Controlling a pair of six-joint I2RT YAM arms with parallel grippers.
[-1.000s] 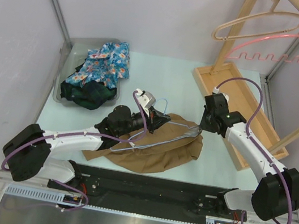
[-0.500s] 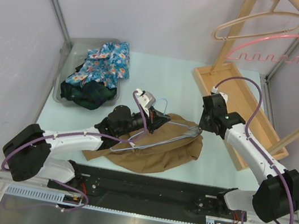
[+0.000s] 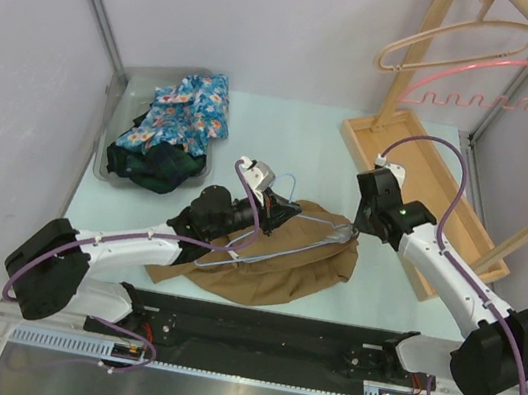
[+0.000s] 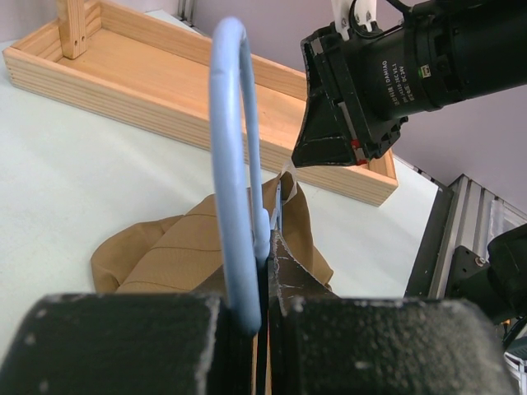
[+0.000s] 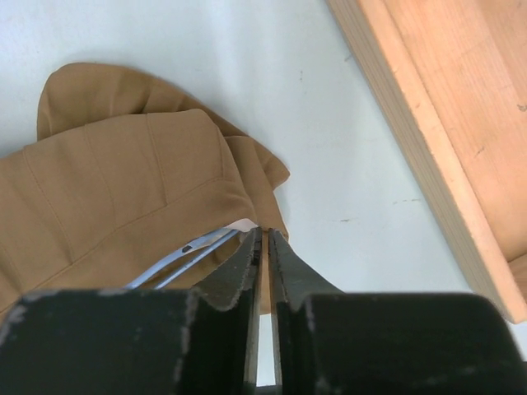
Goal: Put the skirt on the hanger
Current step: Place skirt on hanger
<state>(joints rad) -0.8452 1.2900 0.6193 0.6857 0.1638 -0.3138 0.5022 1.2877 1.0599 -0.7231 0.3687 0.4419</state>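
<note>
Left fingers point(image 4: 132, 346) clamped shut on the hook of the pale blue hanger point(image 3: 283, 236), brown skirt point(image 3: 278, 266) lay spread on the desk point(image 3: 294, 142) under them, right fingers point(image 5: 300, 276) pinched the skirt's edge beside the hanger's end, wooden rack base point(image 3: 417, 193) sat just beyond the right fingers, bin of floral clothes point(image 3: 169, 131) stood well beyond the left fingers.

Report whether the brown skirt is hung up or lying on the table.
Lying on the table: the skirt sits rumpled there, with the hanger lying across it.
</note>
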